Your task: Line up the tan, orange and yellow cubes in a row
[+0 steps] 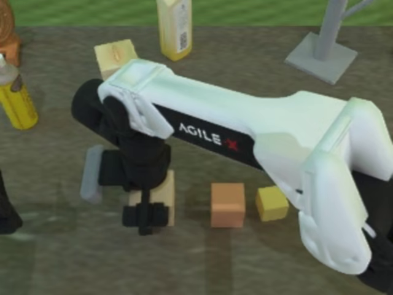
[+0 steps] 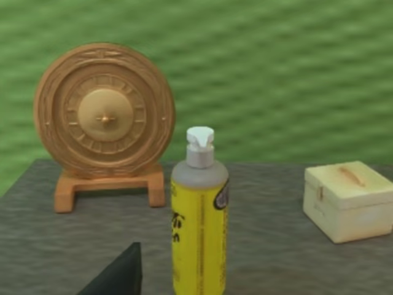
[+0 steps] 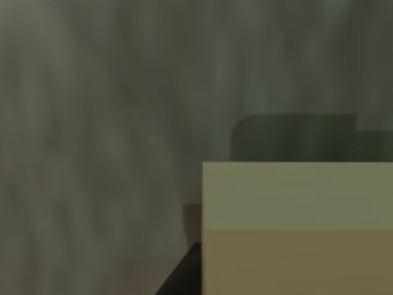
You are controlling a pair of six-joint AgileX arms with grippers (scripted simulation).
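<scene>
The tan cube (image 1: pixel 164 192) stands at the front left of the table, largely under my right gripper (image 1: pixel 145 214), which reaches across from the right and is shut on it. In the right wrist view the tan cube (image 3: pixel 295 227) fills the near corner, with one dark finger (image 3: pixel 184 279) flush against its side. The orange cube (image 1: pixel 228 204) sits to its right, and the small yellow cube (image 1: pixel 272 203) is just beyond that, roughly in one row. My left arm (image 1: pixel 6 214) is parked at the left edge.
A cream block with an orange streak (image 1: pixel 115 56) (image 2: pixel 349 200) lies at the back left. A yellow pump bottle (image 1: pixel 17 98) (image 2: pixel 199 227) stands at the far left, a taller bottle (image 1: pixel 175 27) at the back. A round wooden ornament (image 2: pixel 104 117) and a grey stand (image 1: pixel 322 54) occupy the back corners.
</scene>
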